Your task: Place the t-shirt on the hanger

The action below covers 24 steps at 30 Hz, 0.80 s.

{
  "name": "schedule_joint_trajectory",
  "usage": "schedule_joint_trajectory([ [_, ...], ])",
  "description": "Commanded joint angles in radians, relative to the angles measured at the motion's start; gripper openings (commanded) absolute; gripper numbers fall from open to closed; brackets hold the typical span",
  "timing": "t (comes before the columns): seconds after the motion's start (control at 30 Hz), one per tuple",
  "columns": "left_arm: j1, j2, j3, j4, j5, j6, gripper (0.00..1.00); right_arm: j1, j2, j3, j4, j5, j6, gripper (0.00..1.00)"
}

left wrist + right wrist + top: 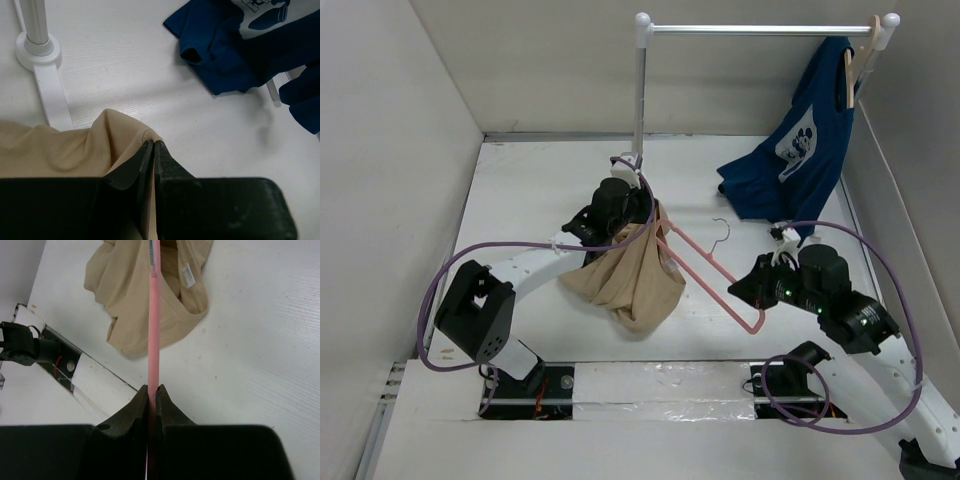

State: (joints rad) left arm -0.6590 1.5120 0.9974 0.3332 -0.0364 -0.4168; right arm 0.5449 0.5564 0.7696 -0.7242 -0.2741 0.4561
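Left gripper (152, 146) jaws pinched shut on an edge of the tan t-shirt (635, 275) — the shirt hangs bunched mid-surface (530, 190), low folds resting on it. Right gripper (152, 389) jaws clamp one end of the pink hanger (705, 270). Its long axis runs diagonally, near-right to far-left, far end at the shirt's collar — metal hook (721, 232) points away from the arms.

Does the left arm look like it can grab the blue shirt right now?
Probably not yet. The left gripper is shut on the tan t-shirt, so it is busy. The blue shirt lies apart from it, across the white table, with nothing in between.
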Motion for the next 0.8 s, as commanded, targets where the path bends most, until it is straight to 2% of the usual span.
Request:
schedule_joint_trajectory([
  [0.0,0.001,-0.012,0.029,0.070,0.027,-0.002,0.00,0.009,0.003,0.000,0.097,-0.051,-0.014,0.00],
  [0.2,-0.016,-0.042,0.020,0.061,0.023,-0.007,0.00,0.039,0.037,-0.038,0.163,-0.021,-0.002,0.00],
  [0.27,-0.047,-0.075,0.011,0.049,-0.007,-0.007,0.00,0.049,0.053,-0.038,0.181,0.025,-0.004,0.00],
  [0.47,-0.047,-0.173,-0.054,0.027,-0.043,-0.043,0.00,0.098,0.092,-0.032,0.243,0.170,0.019,0.00],
  [0.6,-0.047,-0.214,-0.065,0.016,-0.062,-0.042,0.00,0.167,0.117,-0.027,0.270,0.260,0.039,0.00],
  [0.77,-0.047,-0.217,-0.037,-0.017,-0.114,-0.019,0.00,0.355,0.195,0.060,0.209,0.436,0.047,0.00],
])
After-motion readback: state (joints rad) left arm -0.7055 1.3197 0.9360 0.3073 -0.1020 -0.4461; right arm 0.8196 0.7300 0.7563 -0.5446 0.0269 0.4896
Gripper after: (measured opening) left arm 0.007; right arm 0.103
